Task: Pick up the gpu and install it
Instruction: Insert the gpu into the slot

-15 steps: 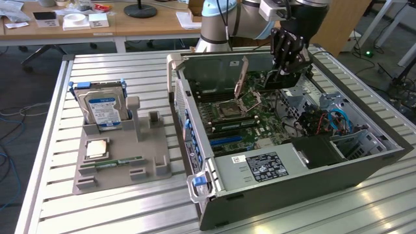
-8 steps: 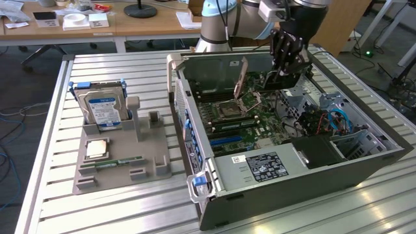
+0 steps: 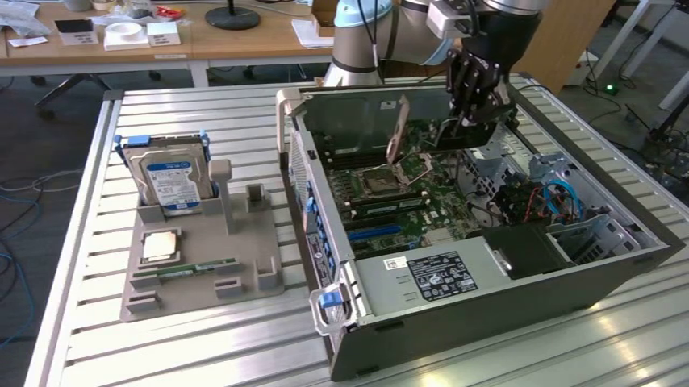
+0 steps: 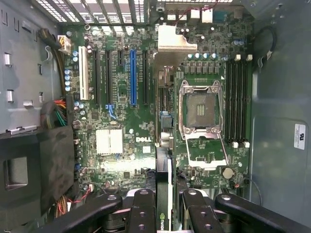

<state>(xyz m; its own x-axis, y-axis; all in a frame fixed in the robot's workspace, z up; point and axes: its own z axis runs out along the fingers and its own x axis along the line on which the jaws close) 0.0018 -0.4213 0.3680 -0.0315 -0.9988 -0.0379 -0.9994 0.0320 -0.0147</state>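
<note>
Sitting edge-on btw pincer (image 4: pixel 166 201) jaws: gpu (image 4: pixel 164 174)

The gpu (image 4: pixel 164 170), edge-on between the hand's (image 4: pixel 165 196) fingers (image 4: pixel 142 209), runs off the wrist view's edge, its faces unseen.

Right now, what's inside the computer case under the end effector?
A green motherboard with an empty processor socket, a blue slot and memory slots. The gpu, gripped by the end effector, covers a strip of board.

The table (image 3: pixel 194 113) is ribbed bare metal, the holder (image 3: pixel 253 242) matt grey plastic, the gripper (image 3: pixel 465 137) matt black.
</note>
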